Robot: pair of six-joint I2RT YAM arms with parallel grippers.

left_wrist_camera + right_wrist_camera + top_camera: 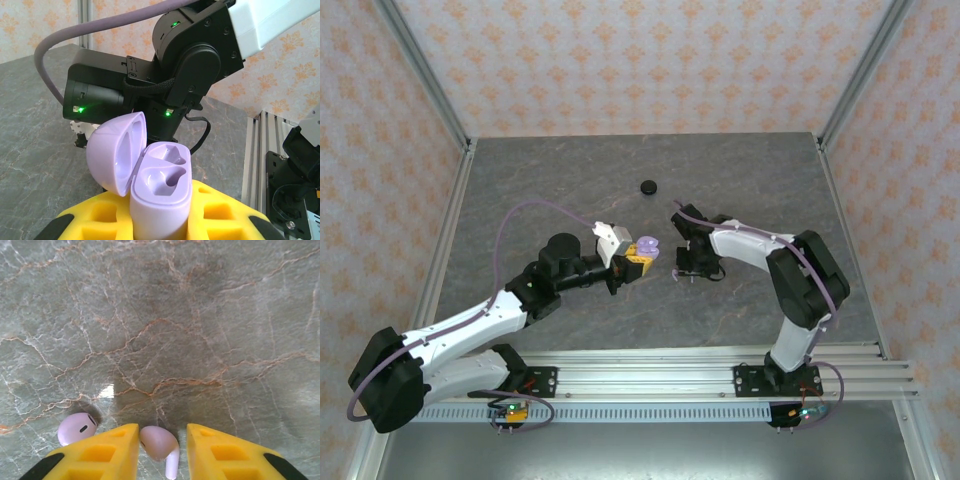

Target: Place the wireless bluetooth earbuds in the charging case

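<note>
My left gripper [162,222] is shut on the pale lavender charging case [161,186], which it holds upright above the table with its lid [115,152] swung open to the left. Both moulded wells inside are bare. From above, the case [647,247] sits at the left gripper [638,258] near the table's middle. My right gripper [162,440] is down at the marble table and open. Its yellow fingers [107,450] stand on either side of one lavender earbud [158,441]; the left finger is at the bud and a gap remains on the right. A second lavender earbud [76,428] lies just left of the left finger.
A small round black case [647,186] lies on the table beyond both grippers. The right arm [760,250] reaches in from the right, its gripper [682,272] a short way right of the held case. Aluminium rails [720,372] run along the near edge.
</note>
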